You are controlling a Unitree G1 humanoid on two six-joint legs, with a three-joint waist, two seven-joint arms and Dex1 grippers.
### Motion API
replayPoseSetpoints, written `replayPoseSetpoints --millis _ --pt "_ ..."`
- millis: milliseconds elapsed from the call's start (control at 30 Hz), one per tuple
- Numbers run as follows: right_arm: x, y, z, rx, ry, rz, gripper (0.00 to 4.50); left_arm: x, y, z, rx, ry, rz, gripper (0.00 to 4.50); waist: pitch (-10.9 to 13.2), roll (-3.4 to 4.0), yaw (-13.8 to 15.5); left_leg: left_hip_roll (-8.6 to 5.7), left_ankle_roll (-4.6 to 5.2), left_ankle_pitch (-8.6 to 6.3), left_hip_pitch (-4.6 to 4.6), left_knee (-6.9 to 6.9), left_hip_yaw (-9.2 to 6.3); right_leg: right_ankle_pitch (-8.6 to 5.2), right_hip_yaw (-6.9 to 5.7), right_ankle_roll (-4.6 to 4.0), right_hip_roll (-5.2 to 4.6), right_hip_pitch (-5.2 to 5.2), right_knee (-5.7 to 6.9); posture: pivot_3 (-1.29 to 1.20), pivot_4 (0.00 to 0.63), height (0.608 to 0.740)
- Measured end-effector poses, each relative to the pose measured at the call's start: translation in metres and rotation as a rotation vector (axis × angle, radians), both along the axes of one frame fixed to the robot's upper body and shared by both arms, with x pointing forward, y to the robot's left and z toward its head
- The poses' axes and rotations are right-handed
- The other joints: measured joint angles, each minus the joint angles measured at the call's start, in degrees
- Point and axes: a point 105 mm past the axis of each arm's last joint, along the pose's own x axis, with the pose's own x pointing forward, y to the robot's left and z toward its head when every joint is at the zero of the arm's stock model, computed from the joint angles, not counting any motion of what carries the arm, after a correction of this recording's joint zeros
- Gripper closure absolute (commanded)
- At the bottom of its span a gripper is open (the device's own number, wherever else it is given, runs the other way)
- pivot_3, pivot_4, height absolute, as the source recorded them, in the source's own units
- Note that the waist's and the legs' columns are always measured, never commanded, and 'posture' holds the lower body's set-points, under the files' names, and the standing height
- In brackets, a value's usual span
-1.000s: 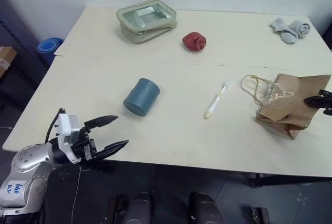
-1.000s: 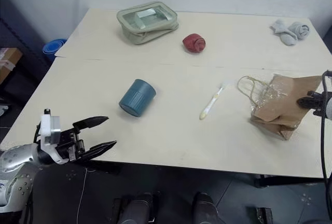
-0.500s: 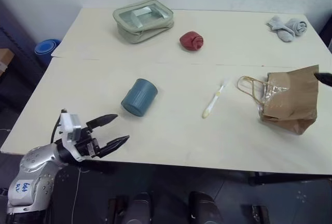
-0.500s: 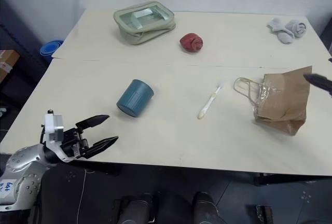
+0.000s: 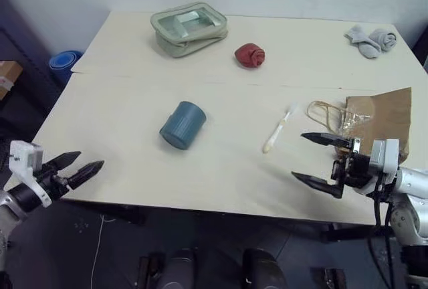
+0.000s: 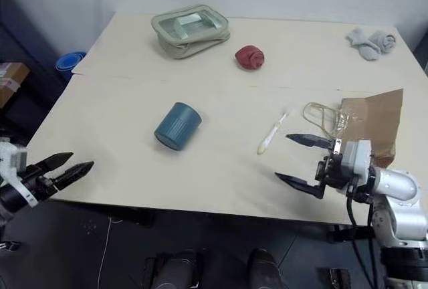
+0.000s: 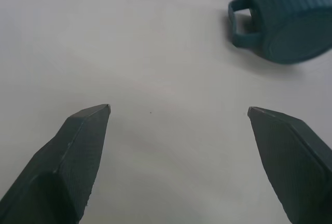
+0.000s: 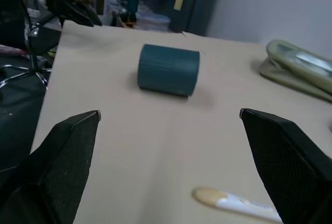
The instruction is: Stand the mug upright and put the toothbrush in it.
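Both pincers stand wide apart and hold nothing. Left gripper (image 5: 79,166) hangs off the table's near left corner, its arm cut off by the picture edge. Right gripper (image 5: 314,158) sits over the near right part of the table (image 5: 120,102), fingers pointing across the surface toward the left, with the toothbrush just beyond its upper finger.

From the head views the mug's (image 5: 182,125) handle cannot be made out, and its inside is not visible; the left wrist view shows the small blue handle and the flat base facing that camera. The brown paper bag (image 5: 378,118) is partly hidden behind the right gripper's wrist.

That mug lies on its side near the middle of the table, left of centre, a dusty teal-blue cylinder with fine ribs along its wall. A slim cream toothbrush (image 5: 279,128) lies flat to its right, well apart from it, bristled head pointing away from the robot.

Farther back sit a clear zip pouch (image 5: 189,27), a red rolled cloth (image 5: 249,55) and a pair of grey socks (image 5: 371,39) at the far right corner. Nothing lies between the mug and the toothbrush; the bag with its looped handles rests just right of the toothbrush.
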Motion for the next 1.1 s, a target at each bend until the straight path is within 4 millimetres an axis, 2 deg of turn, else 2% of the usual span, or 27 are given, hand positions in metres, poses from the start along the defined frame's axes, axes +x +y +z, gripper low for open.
replayPoseSetpoints --millis 100,200,233,333,567,800,833,900,1100 --pt "0.000 -0.001 0.001 0.005 -0.020 -0.012 0.03 0.018 -0.019 0.024 -0.049 0.082 -0.061 0.00 -0.01 -0.09 -0.11 0.00 0.00 -0.07 0.31 -0.08 -0.09 0.00 -0.03 0.00 0.02 0.28 -0.01 0.00 0.150 0.740" --pt "-0.001 -0.005 -0.005 -0.002 -0.011 -0.037 0.03 0.039 -0.042 0.036 -0.080 0.136 -0.135 0.00 -0.01 -0.08 -0.39 -0.01 0.00 -0.10 0.40 -0.15 -0.02 0.00 -0.01 0.00 0.05 0.25 0.05 0.00 0.150 0.740" --pt "-0.002 -0.006 -0.007 -0.008 -0.004 -0.041 0.03 0.052 -0.053 0.036 -0.081 0.170 -0.155 0.00 -0.01 -0.08 -0.40 -0.01 0.00 -0.10 0.39 -0.15 0.03 0.00 0.00 0.00 0.07 0.23 0.04 0.00 0.150 0.740" --pt "-0.002 -0.006 -0.010 -0.011 0.009 -0.044 0.03 0.078 -0.069 0.024 -0.021 0.252 -0.152 0.00 -0.02 -0.09 -0.69 -0.01 0.00 -0.09 0.39 -0.14 0.11 0.00 0.00 0.00 0.10 0.20 0.05 0.00 0.150 0.740" --pt "-0.007 -0.006 -0.016 0.008 0.077 -0.052 0.03 0.103 -0.086 0.000 0.075 0.372 -0.178 0.00 -0.02 -0.11 -1.10 0.01 0.00 -0.09 0.33 -0.16 0.19 0.00 0.02 0.01 0.14 0.11 0.02 0.00 0.150 0.740" --pt "-0.014 0.003 -0.012 0.015 0.095 -0.043 0.03 0.127 -0.110 0.003 0.111 0.388 -0.237 0.00 -0.03 -0.13 -0.04 -0.01 0.00 -0.09 0.32 -0.03 0.22 0.00 0.06 0.02 0.12 0.16 0.02 0.00 0.150 0.740" --pt "-0.015 0.003 -0.014 0.014 0.103 -0.042 0.00 0.129 -0.114 0.003 0.119 0.392 -0.249 0.40 -0.04 -0.15 0.13 -0.01 0.01 -0.10 0.33 -0.01 0.17 0.01 0.04 0.04 0.12 0.22 0.01 0.00 0.150 0.740" --pt "-0.019 0.004 -0.018 0.015 0.136 -0.053 0.00 0.135 -0.126 0.002 0.178 0.410 -0.302 0.76 -0.06 -0.15 0.73 -0.07 0.05 -0.11 0.38 0.03 0.20 0.02 0.06 0.07 0.10 0.33 -0.07 0.00 0.150 0.740" --pt "-0.023 0.003 -0.024 0.016 0.167 -0.070 0.00 0.146 -0.152 -0.005 0.193 0.427 -0.370 2.43 -0.22 -0.18 1.39 -0.07 0.16 -0.17 0.40 0.13 0.21 0.04 0.06 0.10 0.09 0.40 -0.10 0.00 0.150 0.740"
